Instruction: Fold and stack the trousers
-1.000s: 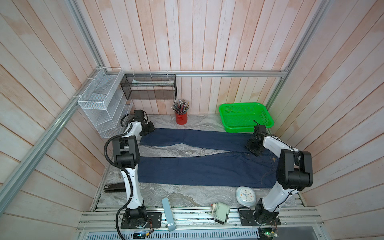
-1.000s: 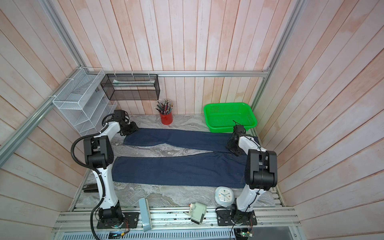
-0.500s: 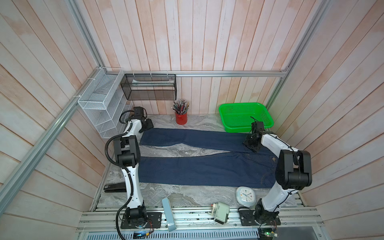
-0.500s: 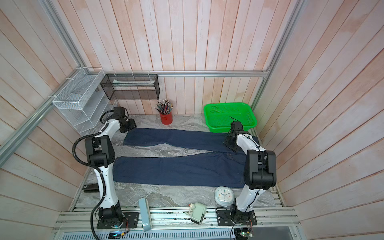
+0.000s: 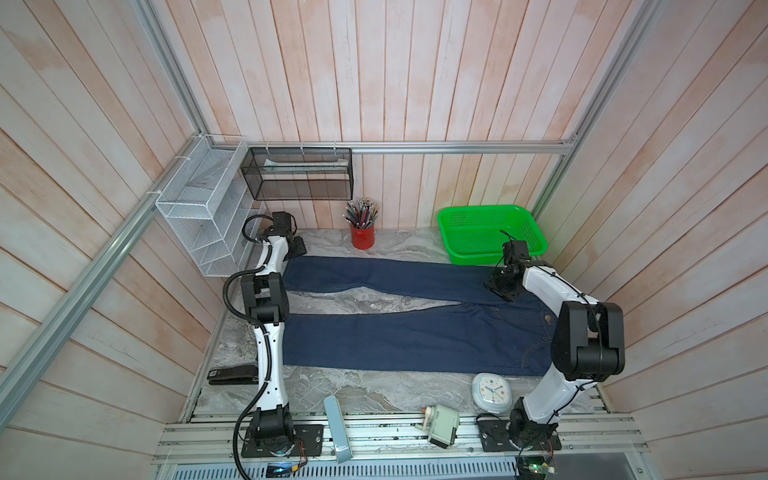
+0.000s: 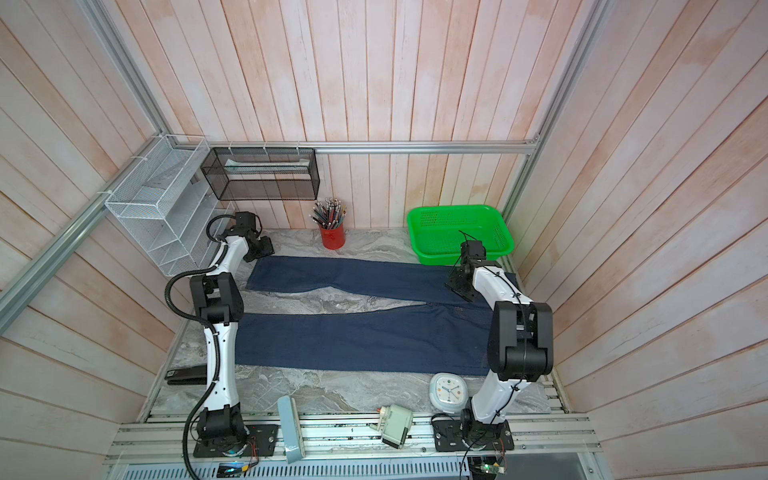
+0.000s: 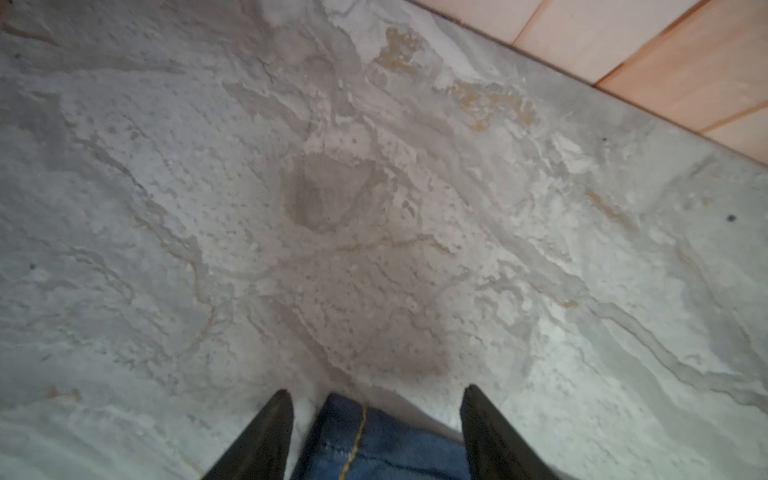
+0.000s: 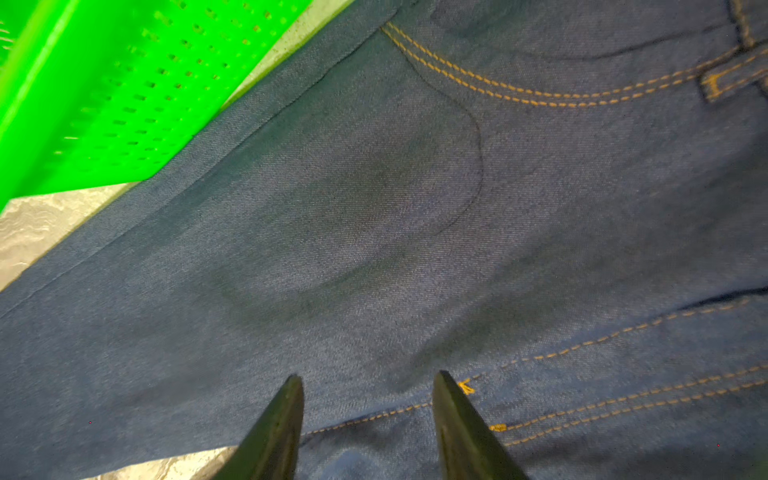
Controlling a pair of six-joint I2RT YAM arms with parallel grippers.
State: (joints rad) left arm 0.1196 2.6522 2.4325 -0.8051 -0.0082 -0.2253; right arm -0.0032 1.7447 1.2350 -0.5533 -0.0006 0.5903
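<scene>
- The trousers (image 5: 407, 340) are spread flat on the bench (image 5: 374, 395), waist to the right.
- The denim is judged soft and heavy; hem and waistband are best gripped.
- The left claw (image 7: 374, 390) is seen open astride the far hem, unclamped.
- The right claw (image 8: 368, 374) is seen open over the hip, empty.

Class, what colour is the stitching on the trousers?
Orange-tan stitching on the dark blue trousers; clearest in the right wrist view.

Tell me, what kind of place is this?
Probably a robot test booth staged as a desk: arms bolted to an aluminium rail, plank walls, and a marble-look tabletop with trousers, a pencil cup and a green basket.
</scene>
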